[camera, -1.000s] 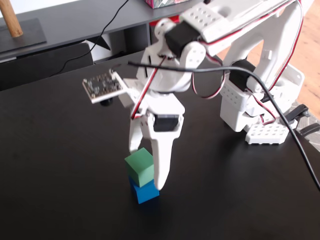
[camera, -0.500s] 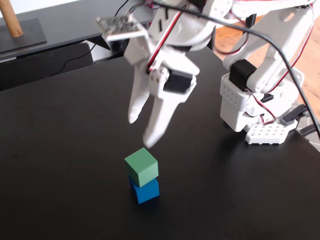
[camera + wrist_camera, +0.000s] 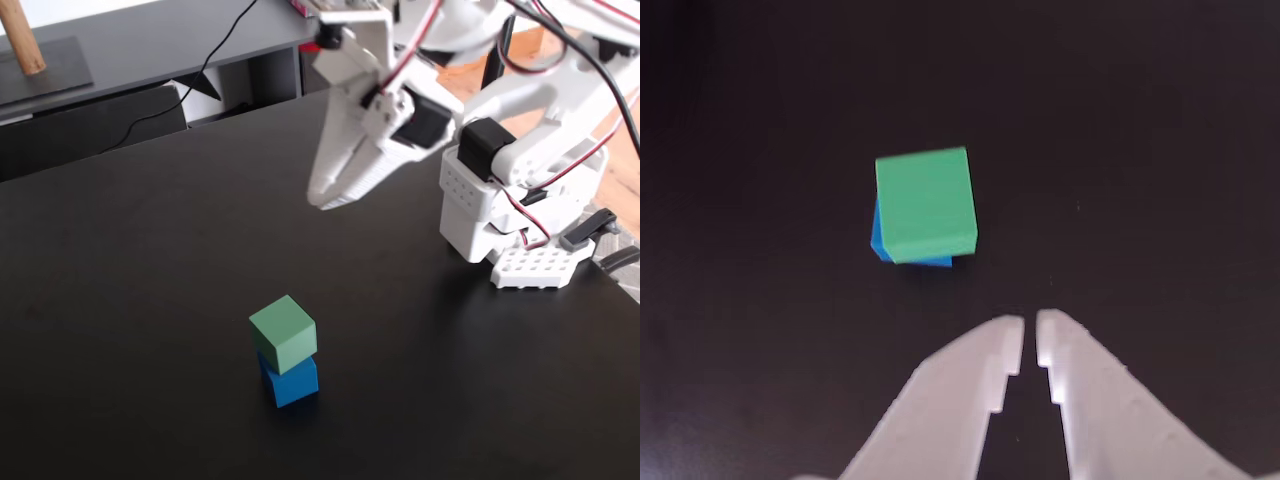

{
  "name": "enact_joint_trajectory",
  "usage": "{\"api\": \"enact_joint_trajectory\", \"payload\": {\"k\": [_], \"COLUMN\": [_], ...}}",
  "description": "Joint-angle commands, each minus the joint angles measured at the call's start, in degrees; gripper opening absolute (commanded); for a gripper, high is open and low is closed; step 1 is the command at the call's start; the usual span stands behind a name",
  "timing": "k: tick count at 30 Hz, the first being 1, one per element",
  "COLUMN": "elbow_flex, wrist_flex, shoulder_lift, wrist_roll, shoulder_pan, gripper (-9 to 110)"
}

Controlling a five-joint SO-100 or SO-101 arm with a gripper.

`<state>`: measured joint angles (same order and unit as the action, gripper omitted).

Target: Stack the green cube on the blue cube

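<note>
We see the black table [image 3: 120,290] filling the fixed view, our tool [image 3: 326,200] clenched and empty at upper centre, and the green cube [image 3: 283,333] resting slightly askew atop the blue cube [image 3: 294,383] at lower centre.

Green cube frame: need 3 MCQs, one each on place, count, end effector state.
1. Where is the green cube?
A. on the blue cube
B. beside the blue cube on the table
C. in the end effector

2. How many cubes show?
A. one
B. two
C. three

3. What state is the end effector in?
A. shut on the green cube
B. nearly shut and empty, raised above the table
C. wide open around the stack

Key:
1 A, the fixed view shows green sitting on top of blue.
2 B, only one green and one blue appear in both views.
3 B, the wrist view shows the fingertips a narrow slit apart with nothing between them.
</note>
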<state>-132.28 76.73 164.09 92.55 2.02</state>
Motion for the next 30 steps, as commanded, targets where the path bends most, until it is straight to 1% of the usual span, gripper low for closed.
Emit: {"api": "enact_joint_trajectory", "payload": {"k": [1,7,24,30], "elbow_flex": [-5.4,-14.4,-35.1,-38.7], "wrist_flex": [0.8,1.8,-9.2,-9.7], "shoulder_lift": [8.0,15.5,23.6,24.3], "wrist_roll": [0.6,-0.4,-0.4,-0.1], "shoulder_pan": [0.0,0.8,-0.3,-1.1], "gripper": [0,0,0,0]}}
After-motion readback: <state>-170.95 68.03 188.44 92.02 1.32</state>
